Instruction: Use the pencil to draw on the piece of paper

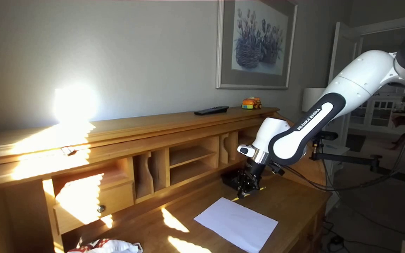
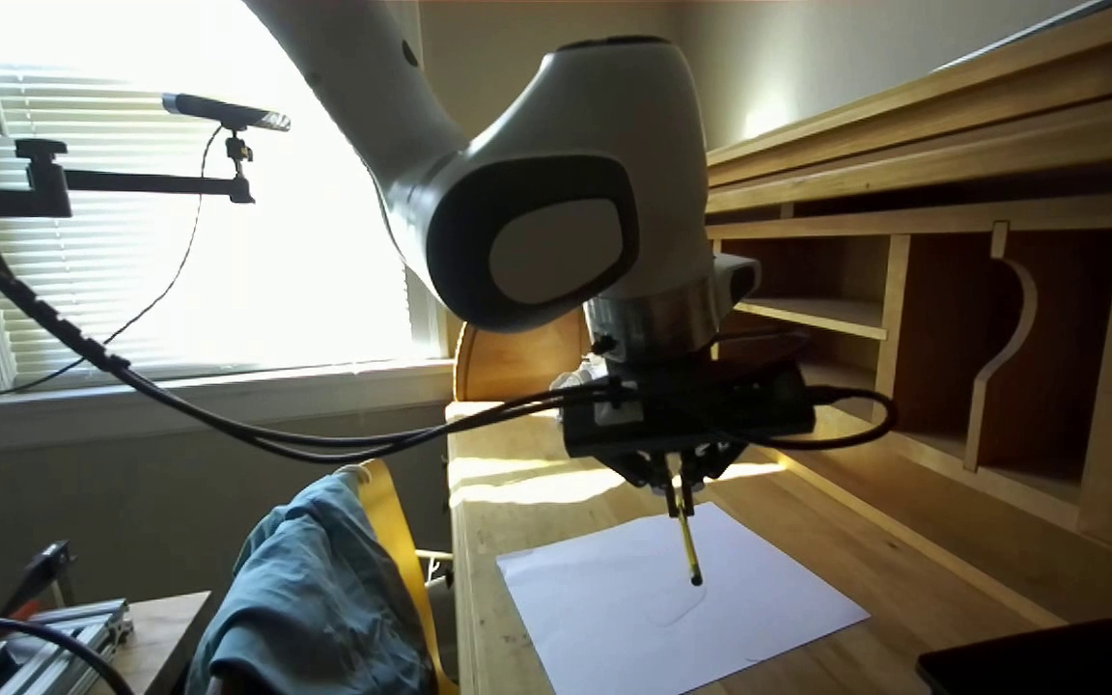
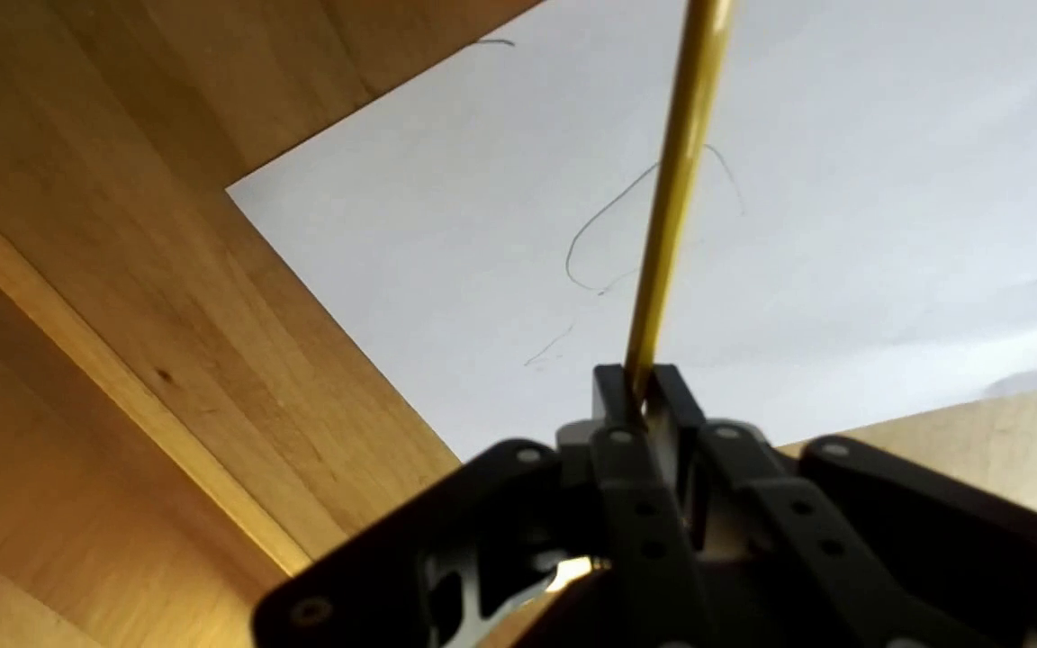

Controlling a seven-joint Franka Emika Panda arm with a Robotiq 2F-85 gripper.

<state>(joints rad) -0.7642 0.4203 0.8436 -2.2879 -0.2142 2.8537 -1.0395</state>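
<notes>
One black gripper [image 3: 637, 382], two fingers [image 3: 610, 396] pinching one yellow pencil [image 3: 676, 198], slanted above one piece of paper [image 1: 237, 224], a few thin lines [image 3: 613, 205] there, one toy truck [image 1: 251, 103] on top of the desk in an exterior view

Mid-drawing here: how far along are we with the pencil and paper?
Looks partly done: in the wrist view, the paper bears a curved line and a few short strokes.
In hand: the end effector clamps the pencil; whether its point touches the paper isn't clear.
Left, probably: more drawing, as the visible marks form no clear figure, then releasing the pencil.
</notes>
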